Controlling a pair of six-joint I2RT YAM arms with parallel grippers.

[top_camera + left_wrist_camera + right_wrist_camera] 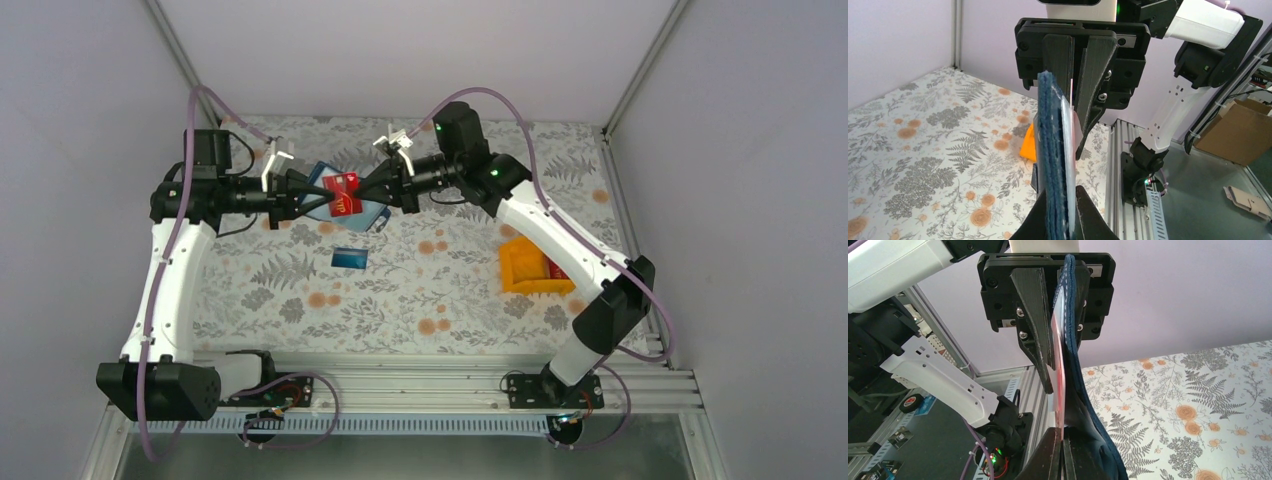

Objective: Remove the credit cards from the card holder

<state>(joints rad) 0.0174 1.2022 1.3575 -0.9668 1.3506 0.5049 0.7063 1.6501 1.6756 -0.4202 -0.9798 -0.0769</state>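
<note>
Nearest me, a thin blue plastic card (350, 257) lies flat on the leaf-patterned surface (440, 290), with an orange plastic bin (530, 270) off to its right. Farther back, the flat navy-blue fabric card holder (362, 214) hangs in the air between the two arms. The left pincer (305, 195) is clamped on its edge, and the right pincer (372, 188) is pinched tight on a red plastic card (342, 183) in it.
</note>
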